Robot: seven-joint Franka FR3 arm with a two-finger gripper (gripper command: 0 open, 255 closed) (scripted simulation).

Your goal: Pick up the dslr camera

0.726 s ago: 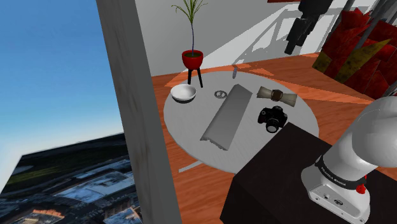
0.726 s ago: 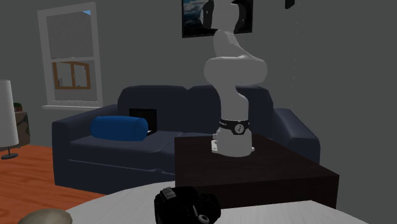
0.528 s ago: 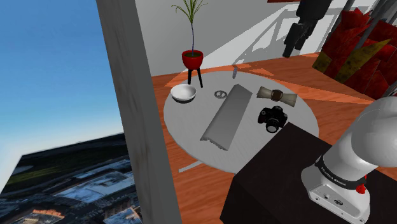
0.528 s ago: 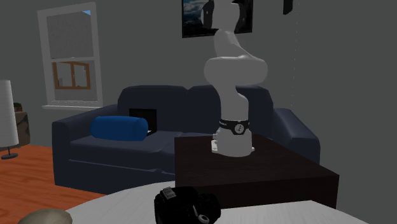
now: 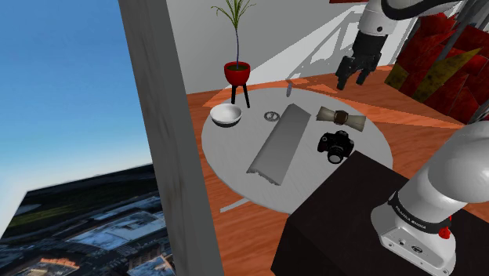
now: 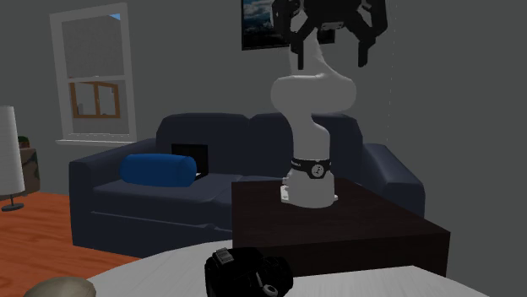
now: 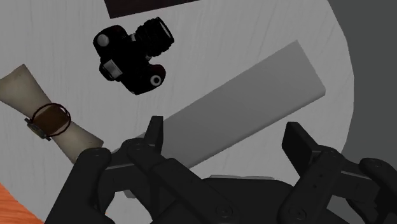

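Observation:
The black DSLR camera (image 5: 335, 146) sits on the round pale table (image 5: 235, 161), close to the dark stand's corner, with its lens facing the stand. In the second exterior view the camera (image 6: 247, 272) lies at the table's near edge. My gripper (image 5: 352, 77) hangs open high above the table's far side, well apart from the camera. From across the table the gripper (image 6: 331, 54) shows its two fingers spread wide. In the wrist view the camera (image 7: 132, 56) lies beyond the open gripper (image 7: 226, 132), off to the side of one finger (image 7: 154, 130), with nothing between the fingers.
A long grey slab (image 5: 280, 143) crosses the table's middle, directly under the gripper (image 7: 254, 102). A tied paper roll (image 5: 341, 118) lies just behind the camera. A white bowl (image 5: 226, 115) and a small ring (image 5: 271, 117) sit farther off. A potted plant (image 5: 237, 72) stands behind, and a sofa (image 6: 169, 186) behind the stand (image 5: 345, 227).
The gripper has come down from the top edge and now hangs lower over the table in both exterior views. The camera has not moved.

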